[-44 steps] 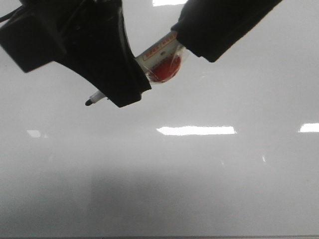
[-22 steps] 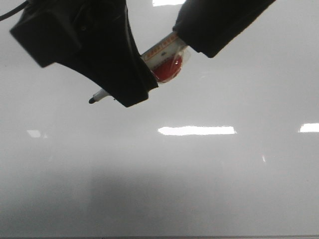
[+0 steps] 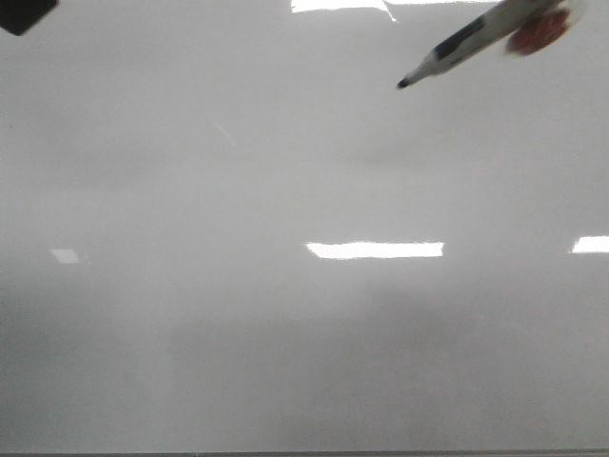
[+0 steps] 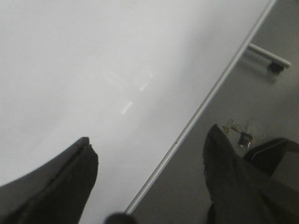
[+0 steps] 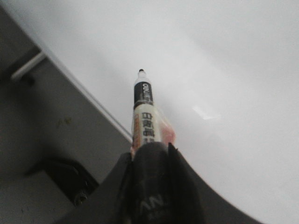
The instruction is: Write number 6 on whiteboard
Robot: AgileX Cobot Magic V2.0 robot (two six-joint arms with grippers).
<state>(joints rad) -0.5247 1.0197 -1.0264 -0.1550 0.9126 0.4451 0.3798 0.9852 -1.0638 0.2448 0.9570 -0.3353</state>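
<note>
The whiteboard (image 3: 285, 333) fills the front view, glossy grey-white with bright reflections. The number 6 is not written yet; I see no ink on the board. A marker (image 3: 457, 46) with a black tip and a red blob at its back end hangs over the board's far right, tip pointing left and down. In the right wrist view my right gripper (image 5: 149, 148) is shut on the marker (image 5: 142, 112), its tip clear of the board (image 5: 224, 56). My left gripper (image 4: 149, 135) is open and holds nothing, straddling the board's metal edge (image 4: 205, 102). Only a dark corner of the left arm (image 3: 21, 11) shows in front.
Beyond the board's edge lies grey table (image 4: 261, 102) with a small bunch of keys (image 4: 238, 133) and a pale bar (image 4: 264, 55). The right wrist view shows the board's edge (image 5: 84, 91) and a dark object (image 5: 60, 179) on the table beside it.
The left gripper, which stood over the marker mid-view, has drawn off to the top left corner. The right arm has carried the marker up and to the right.
</note>
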